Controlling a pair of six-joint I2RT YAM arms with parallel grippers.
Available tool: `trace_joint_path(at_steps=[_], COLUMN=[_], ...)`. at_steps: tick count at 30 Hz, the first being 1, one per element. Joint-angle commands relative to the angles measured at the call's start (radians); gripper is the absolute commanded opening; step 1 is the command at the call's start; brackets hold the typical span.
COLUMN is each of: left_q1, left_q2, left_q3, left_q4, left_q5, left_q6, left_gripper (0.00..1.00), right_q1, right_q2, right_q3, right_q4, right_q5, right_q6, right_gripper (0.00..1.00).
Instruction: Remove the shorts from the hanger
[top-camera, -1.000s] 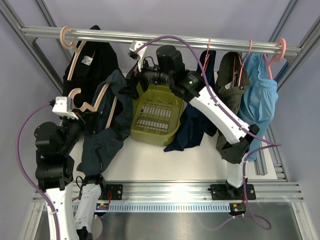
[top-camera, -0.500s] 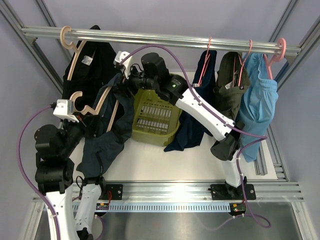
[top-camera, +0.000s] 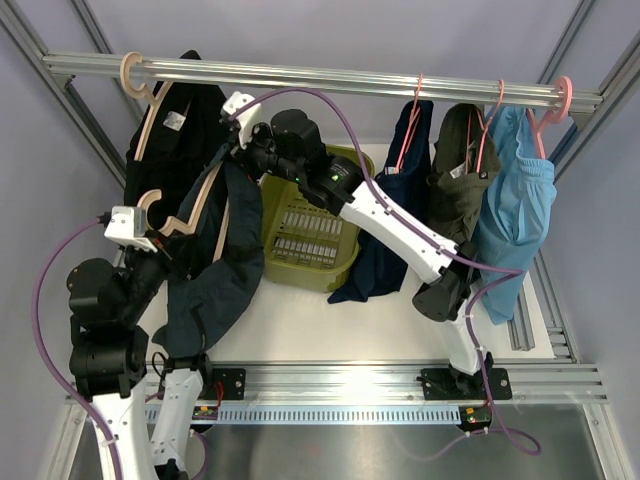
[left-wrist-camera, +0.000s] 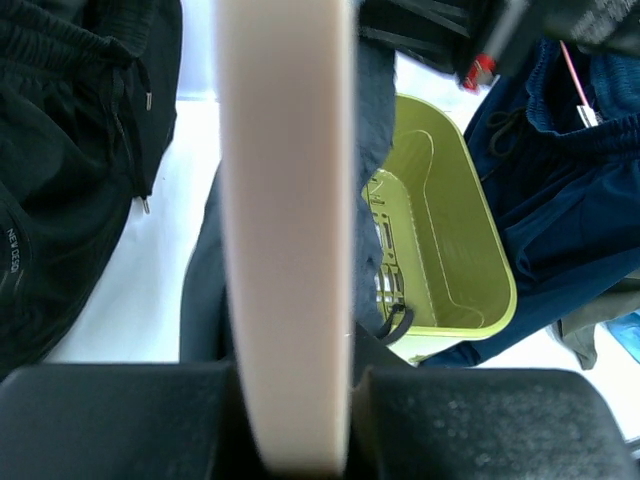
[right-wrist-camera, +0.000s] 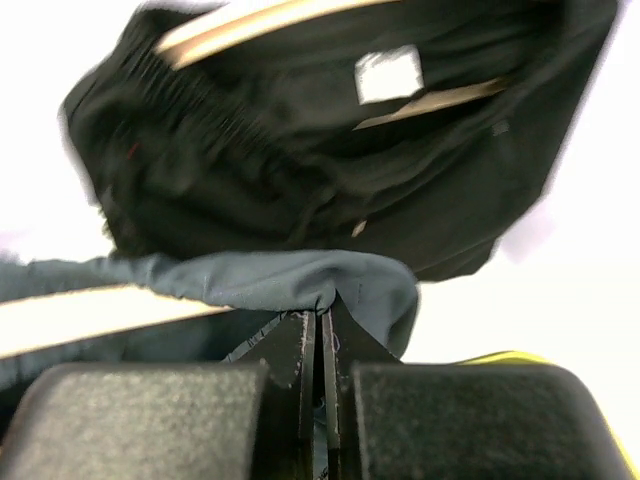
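Note:
The dark teal-slate shorts (top-camera: 222, 265) hang limp from a pale wooden hanger (top-camera: 195, 200) at the left of the table. My left gripper (top-camera: 152, 228) is shut on that hanger below its hook; in the left wrist view the hanger (left-wrist-camera: 285, 230) fills the gap at the left gripper (left-wrist-camera: 290, 400). My right gripper (top-camera: 238, 155) reaches across from the right. It is shut on a fold of the shorts (right-wrist-camera: 250, 275), pinched at the right gripper (right-wrist-camera: 320, 312) beside the hanger (right-wrist-camera: 90, 318). The navy shorts (top-camera: 395, 235) hang on a pink hanger from the rail.
A lime-green basket (top-camera: 310, 230) stands mid-table behind the right arm. A black garment (top-camera: 185, 125) hangs on a wooden hanger at the rail's left. Olive-green shorts (top-camera: 460, 170) and light-blue shorts (top-camera: 515, 210) hang at the right. The metal rail (top-camera: 330, 75) spans the back.
The right gripper swung left from over the basket to the teal-slate shorts and shut on the fabric. The left gripper with the hanger shifted slightly.

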Motion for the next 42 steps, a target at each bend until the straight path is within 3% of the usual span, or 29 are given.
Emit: trace_joint_path(at_steps=[1,4,20,22,26,29,37,42], left_q1=[0.002,0.000,0.002,0.000,0.002,0.002,0.002,0.000], left_q2=[-0.048,-0.070,-0.159,-0.168,-0.182,-0.187,-0.167,-0.154], left_q3=[0.016,0.011,0.045,0.046,0.043,0.049,-0.064,-0.216], left_q4=[0.018,-0.002,-0.131,-0.124,-0.047,0.042,0.344,0.607], left_q5=[0.038,0.033,0.024,0.016,0.004,-0.016,-0.131,-0.223], left_q6=[0.032,0.047,0.106,0.093,0.049,0.004,-0.160,-0.233], left_gripper=[0.00,0.00,0.00,0.00,0.00,0.00,0.00,0.00], right_q1=[-0.017,-0.023,-0.118,-0.129,-0.143,-0.141,-0.141,-0.135], right_q2=[0.045,0.120,0.193,0.173,0.078,0.019,-0.002,-0.039], right_q3=[0.139,0.201,0.235,0.201,0.034,-0.078,-0.104,-0.132], right_q4=[0.166,0.197,0.190,0.173,0.153,0.173,0.136,0.133], right_q5=[0.358,0.458,0.455,0.382,-0.041,-0.222,-0.391,-0.720], right_q6=[0.032,0.003,0.048,0.068,0.103,0.111,0.114,0.097], right_gripper=[0.00,0.00,0.00,0.00,0.00,0.00,0.00,0.00])
